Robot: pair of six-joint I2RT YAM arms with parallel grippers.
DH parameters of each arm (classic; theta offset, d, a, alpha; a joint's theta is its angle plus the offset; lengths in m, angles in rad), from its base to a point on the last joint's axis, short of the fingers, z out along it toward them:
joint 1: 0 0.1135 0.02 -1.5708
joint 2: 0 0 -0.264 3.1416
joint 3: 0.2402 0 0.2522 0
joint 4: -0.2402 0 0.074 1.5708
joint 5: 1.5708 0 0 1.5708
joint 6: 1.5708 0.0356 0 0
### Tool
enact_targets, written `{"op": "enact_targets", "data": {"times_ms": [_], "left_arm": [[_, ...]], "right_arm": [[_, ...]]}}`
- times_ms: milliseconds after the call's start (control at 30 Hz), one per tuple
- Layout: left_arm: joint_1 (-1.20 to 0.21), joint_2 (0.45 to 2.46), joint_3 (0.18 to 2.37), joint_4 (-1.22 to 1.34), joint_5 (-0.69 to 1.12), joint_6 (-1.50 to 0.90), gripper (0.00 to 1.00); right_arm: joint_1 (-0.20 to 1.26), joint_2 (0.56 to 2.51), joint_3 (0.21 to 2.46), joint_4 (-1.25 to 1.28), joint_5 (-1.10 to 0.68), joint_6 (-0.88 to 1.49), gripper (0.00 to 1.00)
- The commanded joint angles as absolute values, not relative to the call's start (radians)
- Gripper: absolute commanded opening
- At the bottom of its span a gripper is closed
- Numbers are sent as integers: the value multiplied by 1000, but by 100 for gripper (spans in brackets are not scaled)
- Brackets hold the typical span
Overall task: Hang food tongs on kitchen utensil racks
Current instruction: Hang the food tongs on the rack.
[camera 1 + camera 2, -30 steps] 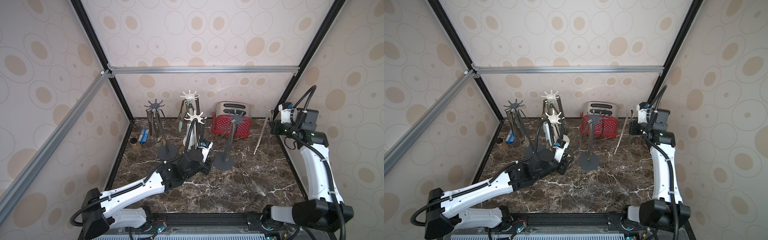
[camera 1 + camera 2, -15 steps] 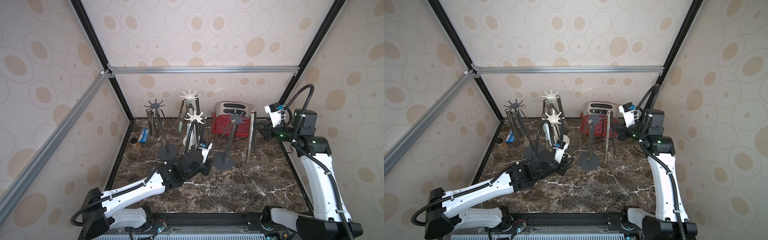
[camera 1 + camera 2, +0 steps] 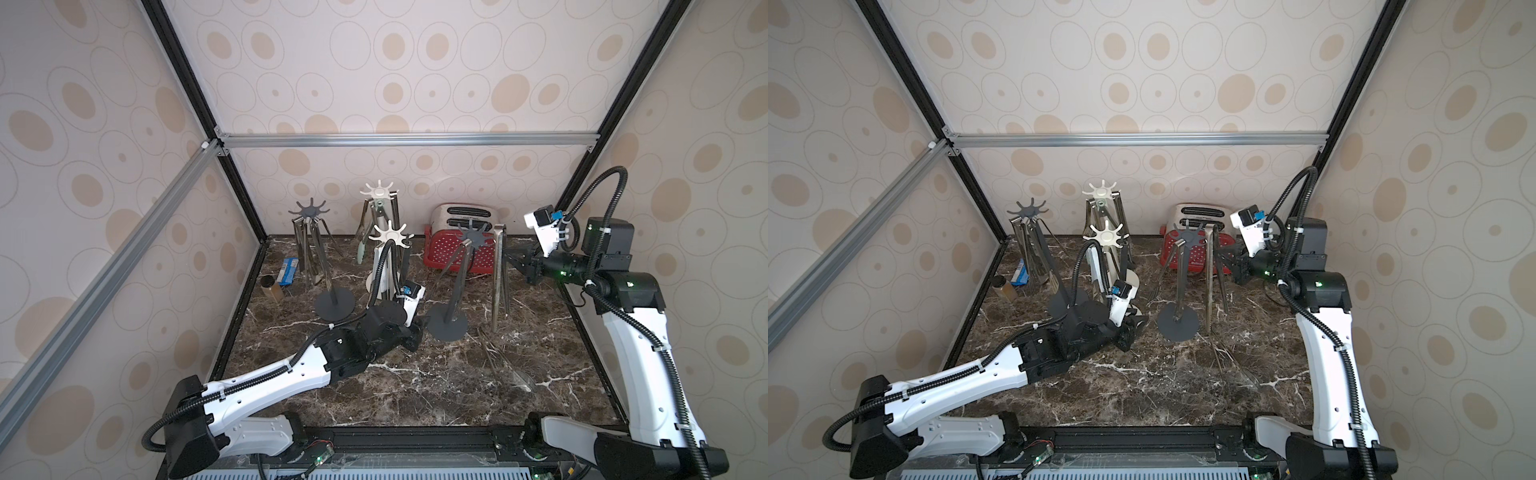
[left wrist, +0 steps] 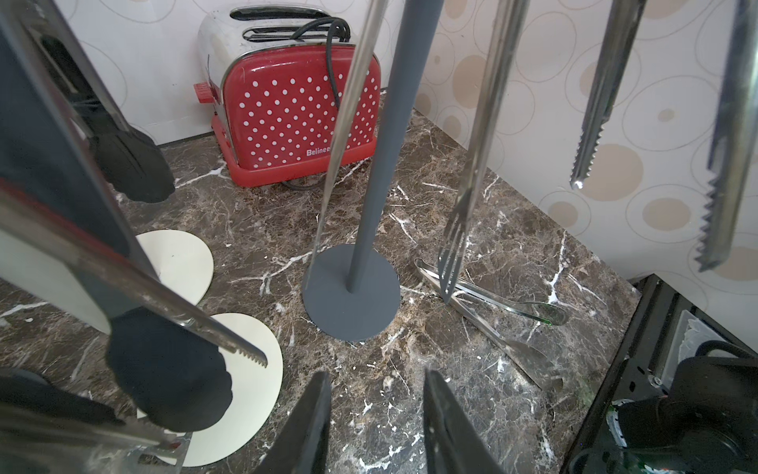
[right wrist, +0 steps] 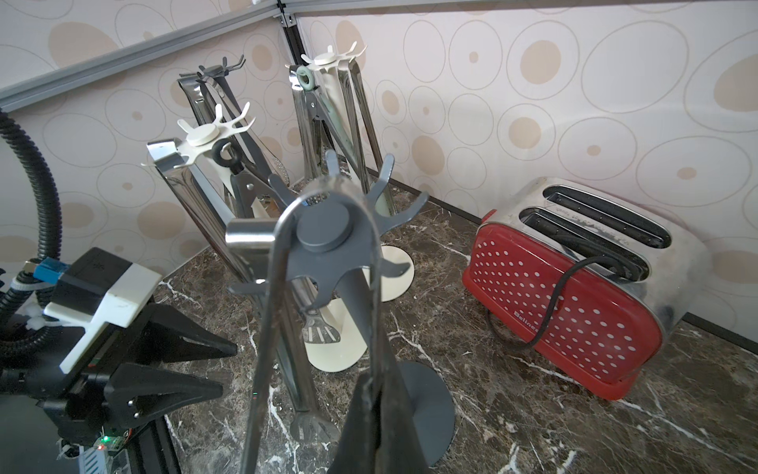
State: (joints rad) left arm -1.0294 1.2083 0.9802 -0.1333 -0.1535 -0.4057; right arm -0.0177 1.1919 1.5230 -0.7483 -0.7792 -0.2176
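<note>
One pair of steel tongs [image 3: 495, 286] hangs upright from the right claw [image 3: 508, 258], which is pinched shut on a single arm. Their bend is level with the crown [image 3: 471, 237] of the dark grey rack [image 3: 457, 286] by the toaster [image 3: 449, 212]. The left claw [image 4: 376, 375] sits high over the bench [image 3: 415, 395], jaws apart and empty. Bumping the crown could tip the slender rack, and a missed hook would likely drop the tongs.

Dark marble tabletop [image 3: 415, 386]: four rack bases [image 3: 335, 302], toaster [image 3: 442, 251], loose tongs [image 4: 521, 355], jar [image 3: 272, 289].
</note>
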Motion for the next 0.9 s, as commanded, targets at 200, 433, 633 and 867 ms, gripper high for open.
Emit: {"op": "enact_targets", "data": {"times_ms": [200, 433, 633, 867], "left_arm": [[-1029, 1207, 999, -115, -150, -428, 37], [-1030, 1205, 994, -111, -146, -433, 37], [-1030, 1202, 988, -104, -143, -440, 37], [-1032, 1197, 985, -101, -140, -443, 37]], "right_arm": [[42, 1203, 1543, -802, -718, -274, 0], [62, 1203, 1511, -799, -667, -273, 0], [96, 1201, 1470, -792, -630, -274, 0], [111, 1173, 1396, -767, -597, -259, 0]]}}
